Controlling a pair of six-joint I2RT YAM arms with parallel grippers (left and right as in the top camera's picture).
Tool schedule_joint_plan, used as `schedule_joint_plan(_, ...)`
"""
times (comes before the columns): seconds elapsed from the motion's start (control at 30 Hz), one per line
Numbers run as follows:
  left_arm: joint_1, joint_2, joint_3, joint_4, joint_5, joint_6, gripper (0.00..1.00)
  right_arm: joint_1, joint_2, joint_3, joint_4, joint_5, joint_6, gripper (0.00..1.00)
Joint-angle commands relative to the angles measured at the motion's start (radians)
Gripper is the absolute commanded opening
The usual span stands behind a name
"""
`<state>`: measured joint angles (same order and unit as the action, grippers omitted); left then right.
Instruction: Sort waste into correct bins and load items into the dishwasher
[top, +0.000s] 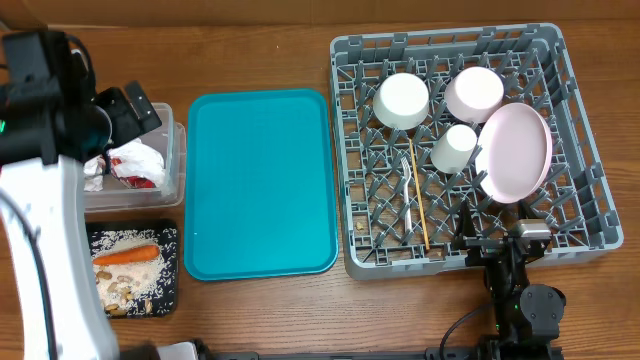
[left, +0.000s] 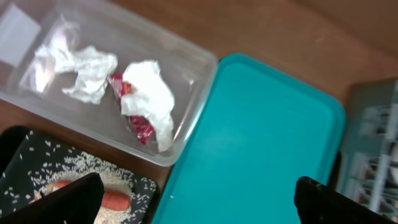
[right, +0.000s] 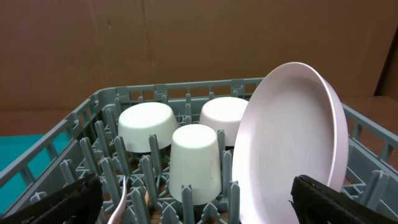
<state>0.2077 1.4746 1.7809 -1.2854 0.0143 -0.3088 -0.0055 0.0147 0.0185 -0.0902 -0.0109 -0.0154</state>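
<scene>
One pink plate (top: 515, 150) stands on edge (pale, glossy).

no legible text, labels or numbers

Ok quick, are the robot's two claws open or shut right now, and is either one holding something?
Left gripper: open, holding nothing.
Right gripper: open, holding nothing.
</scene>
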Motion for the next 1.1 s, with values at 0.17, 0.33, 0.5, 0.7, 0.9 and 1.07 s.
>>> schedule_joint_plan(0.17,-0.101,-0.365,0.023,0.002,-0.008,-0.009,1.0,-0.003,-0.012,-0.011,0.006,0.008,-0.003,1.0)
schedule_joint_plan(0.33,-0.142,-0.537,0.0,-0.022,-0.007,-0.009,1.0,-0.003,-0.012,-0.011,0.006,0.008,-0.003,1.0)
schedule_joint_plan(0.5,-0.151,-0.689,-0.151,-0.003,-0.006,-0.014,1.0,-0.003,-0.012,-0.011,0.006,0.008,-0.003,1.0)
schedule_joint_plan(0.7,-0.151,-0.878,-0.492,0.211,0.008,-0.025,1.0,-0.003,-0.012,-0.011,0.006,0.008,-0.003,1.0)
schedule_joint_plan(0.9,-0.151,-1.038,-0.842,0.524,0.009,-0.142,1.0,-0.003,-0.012,-0.011,0.006,0.008,-0.004,1.0)
schedule_joint_plan(1.07,-0.151,-1.149,-1.071,0.768,0.013,-0.194,1.0,-0.003,-0.012,-0.011,0.006,0.008,-0.003,1.0)
